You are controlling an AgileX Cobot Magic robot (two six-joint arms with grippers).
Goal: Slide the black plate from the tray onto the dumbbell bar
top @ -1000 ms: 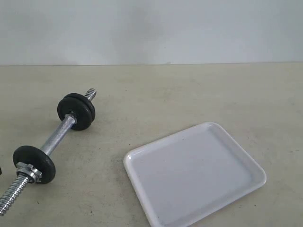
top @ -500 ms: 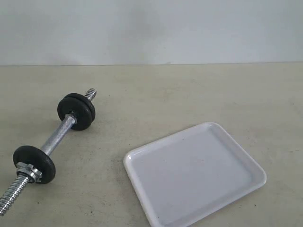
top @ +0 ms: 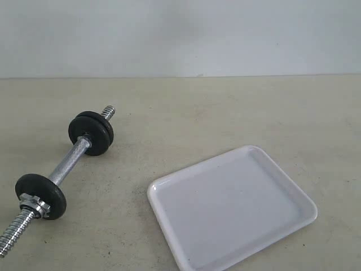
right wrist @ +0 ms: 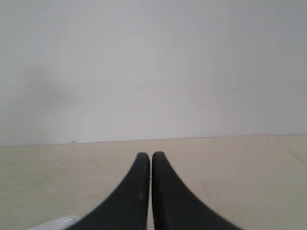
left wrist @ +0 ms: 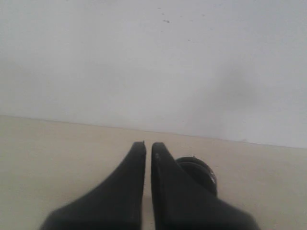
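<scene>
The silvery dumbbell bar (top: 67, 164) lies slantwise on the table at the left of the exterior view. A pair of black plates (top: 91, 133) sits on its far end. A single black plate (top: 40, 196) sits on its near end beside a metal nut collar (top: 31, 204). The white tray (top: 169, 186) lies to the right with nothing on it. Neither gripper shows in the exterior view. My left gripper (left wrist: 148, 143) is shut on nothing, with a black plate (left wrist: 201, 175) partly hidden behind one finger. My right gripper (right wrist: 150, 154) is shut on nothing above the table.
The beige table (top: 225, 113) runs back to a plain pale wall (top: 180, 34). A corner of the white tray (right wrist: 57, 223) shows beside the right gripper's fingers.
A small dark shape at the exterior view's left edge one second ago has gone out of view. The bar, the plates and the tray have not moved.
</scene>
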